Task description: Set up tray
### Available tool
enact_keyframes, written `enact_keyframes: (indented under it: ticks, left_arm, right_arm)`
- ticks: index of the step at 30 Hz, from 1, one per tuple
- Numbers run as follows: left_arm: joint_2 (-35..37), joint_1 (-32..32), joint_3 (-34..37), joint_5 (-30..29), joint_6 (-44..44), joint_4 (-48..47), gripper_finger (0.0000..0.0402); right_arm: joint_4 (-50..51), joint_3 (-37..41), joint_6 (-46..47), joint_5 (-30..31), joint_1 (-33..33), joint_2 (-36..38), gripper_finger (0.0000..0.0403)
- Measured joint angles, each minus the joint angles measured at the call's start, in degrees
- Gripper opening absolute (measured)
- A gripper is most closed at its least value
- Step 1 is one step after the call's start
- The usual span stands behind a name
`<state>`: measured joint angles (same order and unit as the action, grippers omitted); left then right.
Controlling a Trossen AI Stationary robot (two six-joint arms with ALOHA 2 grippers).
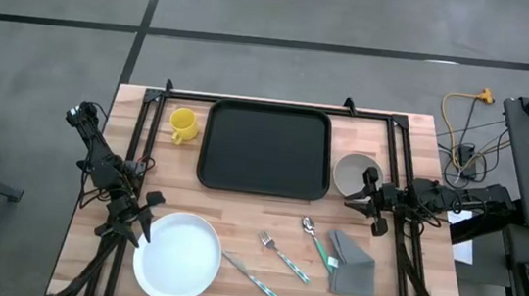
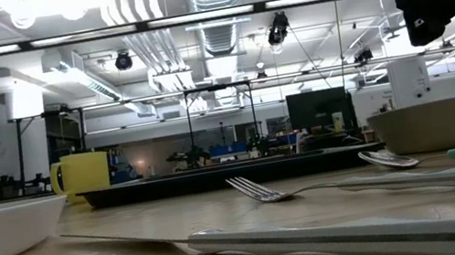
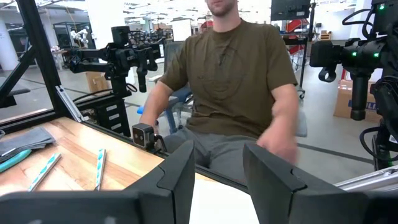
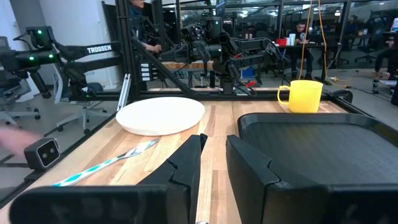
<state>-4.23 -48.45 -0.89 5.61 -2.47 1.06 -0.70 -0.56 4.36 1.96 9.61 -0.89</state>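
The black tray (image 1: 266,150) lies at the table's far middle, bare, and also shows in the right wrist view (image 4: 323,140). A yellow mug (image 1: 182,125) stands left of it and a pale bowl (image 1: 354,172) right of it. A white plate (image 1: 177,256) sits at the near left. Fork (image 1: 283,255), spoon (image 1: 313,236), knife (image 1: 251,277) and a grey napkin (image 1: 352,264) lie near it on the wood. My left gripper (image 1: 143,226) hovers open over the plate's left rim. My right gripper (image 1: 354,199) hovers beside the bowl, its fingers (image 4: 186,162) a little apart, holding nothing.
A person (image 3: 230,74) sits just beyond the table's near edge, one hand low by it. Black frame rails (image 1: 149,126) run along the table's left, right and far sides. Bare wood lies between tray and plate.
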Motion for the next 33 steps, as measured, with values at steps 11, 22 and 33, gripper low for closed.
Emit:
enact_keyframes:
  ticks: [11, 22, 33]
  left_arm:
    - [0.02, 0.00, 0.01, 0.00, 0.01, 0.00, 0.0117]
    - [-0.28, 0.00, 0.09, 0.04, -0.10, 0.88, 0.0117]
    - [-0.24, 0.00, 0.11, 0.02, -18.87, 11.79, 0.0117]
  right_arm:
    - [0.00, 0.00, 0.09, 0.00, 0.00, -0.02, 0.0068]
    - [-0.01, 0.00, 0.00, 0.00, 0.00, 0.00, 0.0068]
    - [-0.02, 0.00, 0.04, 0.00, 0.00, -0.01, 0.0068]
